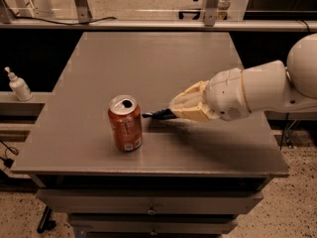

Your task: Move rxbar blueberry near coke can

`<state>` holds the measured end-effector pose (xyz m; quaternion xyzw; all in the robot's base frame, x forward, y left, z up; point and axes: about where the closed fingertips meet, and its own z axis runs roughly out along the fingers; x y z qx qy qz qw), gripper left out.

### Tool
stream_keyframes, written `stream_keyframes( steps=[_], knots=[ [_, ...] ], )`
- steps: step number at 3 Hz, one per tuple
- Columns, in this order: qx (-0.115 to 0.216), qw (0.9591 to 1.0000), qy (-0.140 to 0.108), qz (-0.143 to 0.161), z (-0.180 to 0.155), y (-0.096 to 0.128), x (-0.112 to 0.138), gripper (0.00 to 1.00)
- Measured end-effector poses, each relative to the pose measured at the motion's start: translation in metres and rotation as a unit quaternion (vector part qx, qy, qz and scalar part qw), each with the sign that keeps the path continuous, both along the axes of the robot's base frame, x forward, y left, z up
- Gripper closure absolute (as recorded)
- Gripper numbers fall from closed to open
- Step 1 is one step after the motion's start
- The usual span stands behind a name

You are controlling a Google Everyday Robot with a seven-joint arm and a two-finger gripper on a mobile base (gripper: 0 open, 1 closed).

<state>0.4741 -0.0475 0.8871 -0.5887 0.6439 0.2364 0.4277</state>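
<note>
Rxbar blueberry, dark navy flat wrapped snack bar (157, 115): clamped in cream fingers (190, 104) of gripper (173, 112), low over grey surface (148, 58). Long axis pointing left; free end just beside upright red-orange aluminium coke can (125, 125), apparently not touching.

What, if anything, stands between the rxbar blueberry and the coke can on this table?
Nothing visible. The rxbar blueberry sticks out of the gripper, which holds it just right of the coke can. Only a short bare strip of the grey table lies between bar and can.
</note>
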Motion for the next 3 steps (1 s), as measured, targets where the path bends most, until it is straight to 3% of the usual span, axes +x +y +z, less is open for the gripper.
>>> stream_keyframes(
  steps=[3],
  knots=[
    [-0.002,0.9993,0.029,0.022,-0.0119,0.0039,-0.0160,0.35]
  ],
)
